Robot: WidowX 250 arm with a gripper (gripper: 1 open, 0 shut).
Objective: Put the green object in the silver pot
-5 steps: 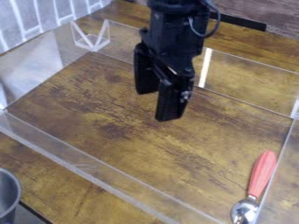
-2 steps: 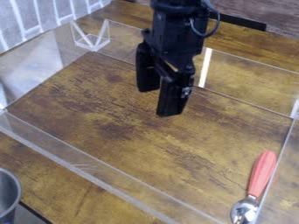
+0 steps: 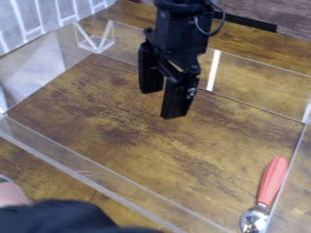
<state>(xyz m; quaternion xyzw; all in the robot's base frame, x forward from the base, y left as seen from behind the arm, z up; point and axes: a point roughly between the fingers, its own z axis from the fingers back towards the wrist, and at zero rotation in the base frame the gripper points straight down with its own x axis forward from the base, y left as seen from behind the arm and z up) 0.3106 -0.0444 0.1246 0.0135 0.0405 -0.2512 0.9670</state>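
My gripper (image 3: 163,103) hangs over the middle of the wooden table, a black arm with two dark fingers (image 3: 149,77) pointing down. The fingers stand apart, so it is open, and I see nothing between them. The green object is out of view. The silver pot is hidden: a dark blurred shape (image 3: 49,218) covers the bottom-left corner.
A low clear plastic wall (image 3: 134,187) fences the wooden surface (image 3: 109,118). A red-handled metal spoon (image 3: 270,187) lies at the bottom right. A white strip (image 3: 215,70) stands behind the gripper, and a clear triangular stand (image 3: 95,36) sits at the back left.
A dark blurred shape has come in along the bottom-left edge and now covers the grey rim seen there before. The gripper has shifted slightly left and up.
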